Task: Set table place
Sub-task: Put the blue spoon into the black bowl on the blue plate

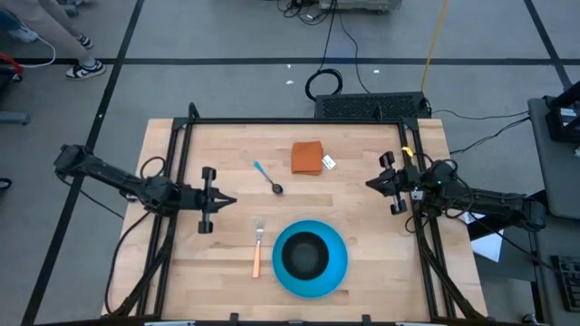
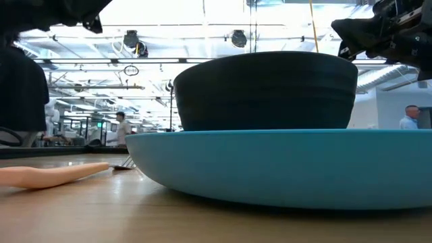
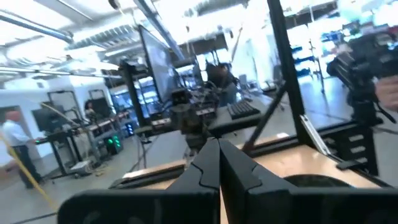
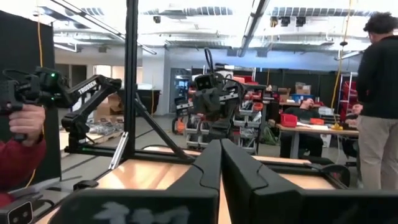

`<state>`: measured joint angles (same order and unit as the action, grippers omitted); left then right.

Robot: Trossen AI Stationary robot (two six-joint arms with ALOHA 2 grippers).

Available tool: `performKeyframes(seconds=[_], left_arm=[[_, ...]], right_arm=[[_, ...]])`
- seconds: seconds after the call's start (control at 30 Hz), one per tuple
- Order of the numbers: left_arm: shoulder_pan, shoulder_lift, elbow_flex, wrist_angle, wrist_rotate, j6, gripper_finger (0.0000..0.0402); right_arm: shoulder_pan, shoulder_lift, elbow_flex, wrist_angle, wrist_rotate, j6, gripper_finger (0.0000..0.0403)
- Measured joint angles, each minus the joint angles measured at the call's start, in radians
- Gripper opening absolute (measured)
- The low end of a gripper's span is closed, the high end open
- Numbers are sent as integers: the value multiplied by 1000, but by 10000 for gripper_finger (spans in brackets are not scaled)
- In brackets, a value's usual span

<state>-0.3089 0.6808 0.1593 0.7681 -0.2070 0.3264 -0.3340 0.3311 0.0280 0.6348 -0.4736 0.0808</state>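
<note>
The black bowl [image 1: 304, 254] sits inside the round blue plate [image 1: 337, 269] at the table's near middle; the low view shows the bowl [image 2: 264, 91] resting on the plate [image 2: 283, 165]. The orange-handled fork [image 1: 257, 250] lies left of the plate. The blue-handled spoon [image 1: 267, 177] lies farther back. My left gripper [image 1: 231, 201] is shut and empty above the table's left part. My right gripper [image 1: 370, 184] is shut and empty at the right, above the table.
A folded orange cloth [image 1: 307, 158] with a white tag lies at the far middle of the table [image 1: 362, 226]. The black frame [image 1: 299, 120] runs round the tabletop. People stand in the room beyond the table.
</note>
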Motion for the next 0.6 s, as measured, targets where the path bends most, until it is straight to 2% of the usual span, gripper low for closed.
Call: performKeyframes(seconds=[0.17, 0.5, 0.6], left_arm=[[14, -97, -53, -62, -26, -26, 0], [12, -419, -54, -555, -26, -88, 0], [2, -491, -54, -635, -48, -112, 0]], right_arm=[[0, 0, 0, -26, 0, 0, 0], [0, -2, 0, -19, 0, 4, 0], [0, -2, 0, -19, 2, 8, 0]])
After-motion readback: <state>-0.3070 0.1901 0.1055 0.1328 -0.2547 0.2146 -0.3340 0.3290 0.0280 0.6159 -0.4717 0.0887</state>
